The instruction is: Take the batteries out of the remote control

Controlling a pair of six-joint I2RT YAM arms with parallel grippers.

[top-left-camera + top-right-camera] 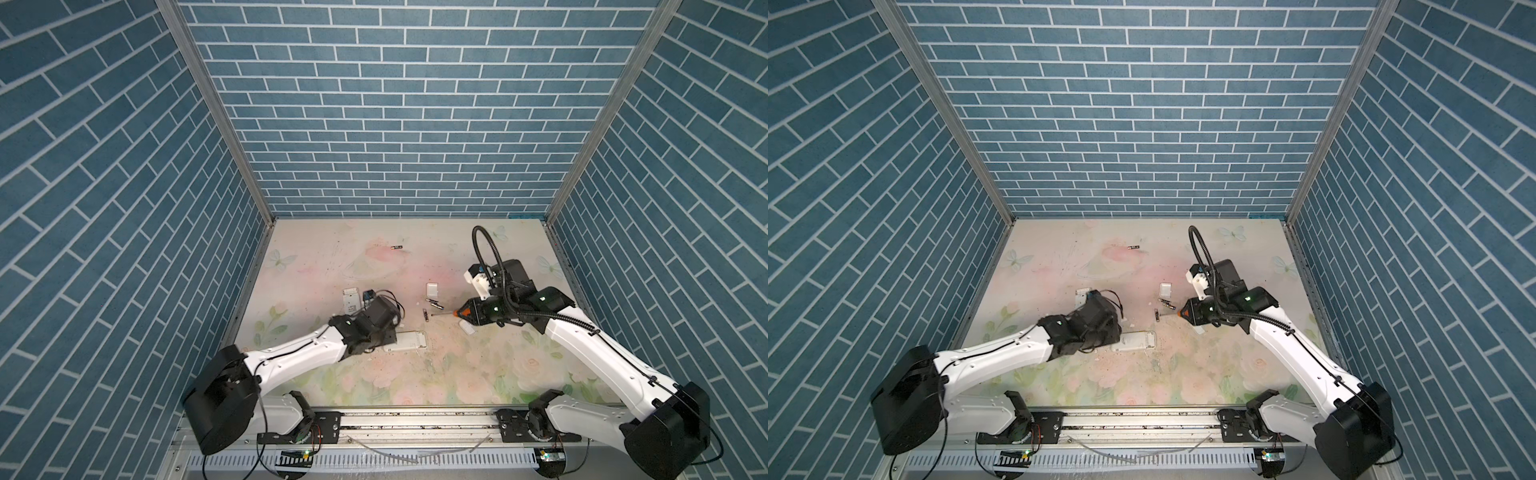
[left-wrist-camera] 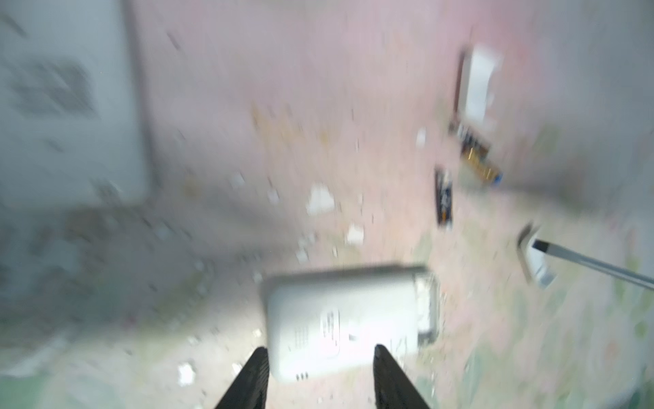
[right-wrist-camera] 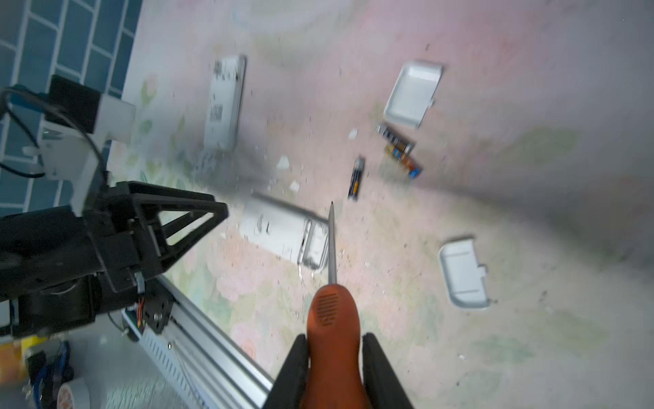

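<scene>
Letting go of the remote [image 2: 346, 315] looks to be the step in hand. From the left wrist, through heavy blur, the left gripper [image 2: 320, 350] shows its jaws parted, with the remote's near end between the two black fingers [image 2: 254, 375]. Whether either finger touches the casing I cannot tell, but nothing looks squeezed. The remote lies flat on the table [image 2: 318, 88], back up.

From the right wrist, the right gripper [image 3: 334, 338] is clenched on the orange handle of a screwdriver [image 3: 331, 308], whose blade points past the remote's open battery slot [image 3: 313, 248]. That slot looks empty. Three batteries [image 3: 356, 179] lie loose on the table just beyond the blade tip: one alone, and two side by side next to a white cover [image 3: 412, 94]. A second cover [image 3: 463, 274] lies apart from them, and a second remote [image 3: 224, 106] rests farther off.

In both top views a fourth battery [image 1: 397, 247] lies by itself near the back of the table, well apart from the rest.

With four batteries out and two covers off, I judge the unloading done or nearly so. The next move calls for the left arm to lift clear without nudging the remote. It also calls for a look at the second remote's slot, which these views do not show plainly.
</scene>
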